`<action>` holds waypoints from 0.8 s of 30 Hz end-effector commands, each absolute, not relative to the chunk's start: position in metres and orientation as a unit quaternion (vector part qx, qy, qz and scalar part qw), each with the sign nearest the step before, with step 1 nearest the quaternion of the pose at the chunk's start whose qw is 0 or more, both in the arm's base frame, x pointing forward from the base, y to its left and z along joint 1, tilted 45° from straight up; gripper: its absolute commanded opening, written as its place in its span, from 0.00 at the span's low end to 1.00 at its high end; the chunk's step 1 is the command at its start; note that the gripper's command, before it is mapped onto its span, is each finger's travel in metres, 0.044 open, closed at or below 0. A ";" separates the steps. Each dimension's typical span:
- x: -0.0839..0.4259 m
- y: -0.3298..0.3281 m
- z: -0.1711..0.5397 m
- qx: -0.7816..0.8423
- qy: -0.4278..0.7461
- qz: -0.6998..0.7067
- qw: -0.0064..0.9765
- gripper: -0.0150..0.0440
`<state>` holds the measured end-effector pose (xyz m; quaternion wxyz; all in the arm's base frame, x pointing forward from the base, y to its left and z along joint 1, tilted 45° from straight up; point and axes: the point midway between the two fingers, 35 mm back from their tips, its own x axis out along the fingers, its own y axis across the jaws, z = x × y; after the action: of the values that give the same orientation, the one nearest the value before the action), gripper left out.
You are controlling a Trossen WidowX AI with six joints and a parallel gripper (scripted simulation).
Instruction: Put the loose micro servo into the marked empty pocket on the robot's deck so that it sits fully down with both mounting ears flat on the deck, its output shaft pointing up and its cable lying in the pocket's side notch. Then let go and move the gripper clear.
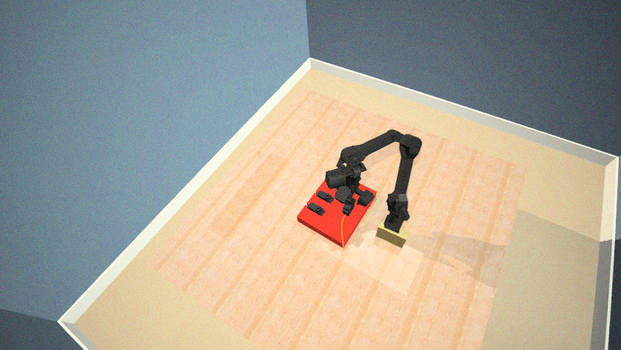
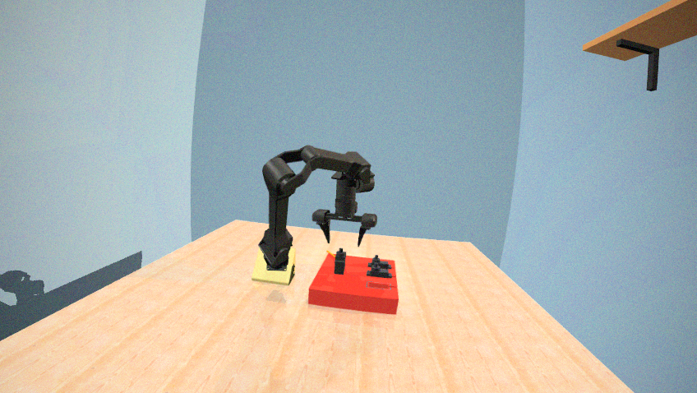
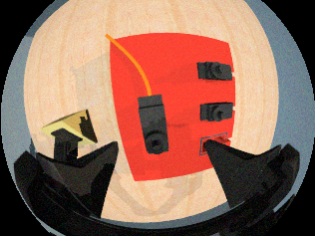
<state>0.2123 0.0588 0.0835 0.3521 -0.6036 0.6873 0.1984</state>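
Observation:
The loose black micro servo [image 1: 347, 211] [image 2: 339, 265] [image 3: 154, 123] stands on the red deck [image 1: 326, 225] [image 2: 351, 297] [image 3: 174, 59], shaft up, outside the pocket. Its orange cable [image 1: 342, 228] [image 3: 134, 62] runs across the deck and over its edge. My gripper [image 2: 343, 244] [image 3: 162, 145] is open and empty, pointing down above the deck, higher than the servo. In the wrist view the servo's shaft end appears between the fingertips. The outlined empty pocket [image 2: 378, 284] [image 3: 214, 136] is at the deck's side; a finger partly covers it in the wrist view. The arm hides it in the top view.
Two seated black servos stand in a row with the pocket, the nearer one [image 1: 324, 196] [image 2: 378, 273] [image 3: 216, 112] beside it and the farther one [image 1: 315, 209] [image 3: 215, 71] beyond. The arm's yellow base block [image 1: 391, 235] [image 2: 270, 279] [image 3: 65, 123] stands beside the deck.

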 end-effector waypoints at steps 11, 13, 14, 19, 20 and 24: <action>0.209 0.074 0.069 -0.618 0.685 0.246 0.298 1.00; 0.209 0.069 0.064 -0.618 0.685 0.245 0.298 1.00; 0.209 0.066 0.061 -0.618 0.685 0.245 0.298 1.00; 0.208 0.060 0.055 -0.618 0.685 0.245 0.298 1.00; 0.208 0.059 0.054 -0.618 0.685 0.245 0.298 1.00; 0.208 0.057 0.052 -0.618 0.685 0.245 0.298 1.00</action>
<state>0.2081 0.0607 0.0548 0.3008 -0.6156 0.6861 0.2446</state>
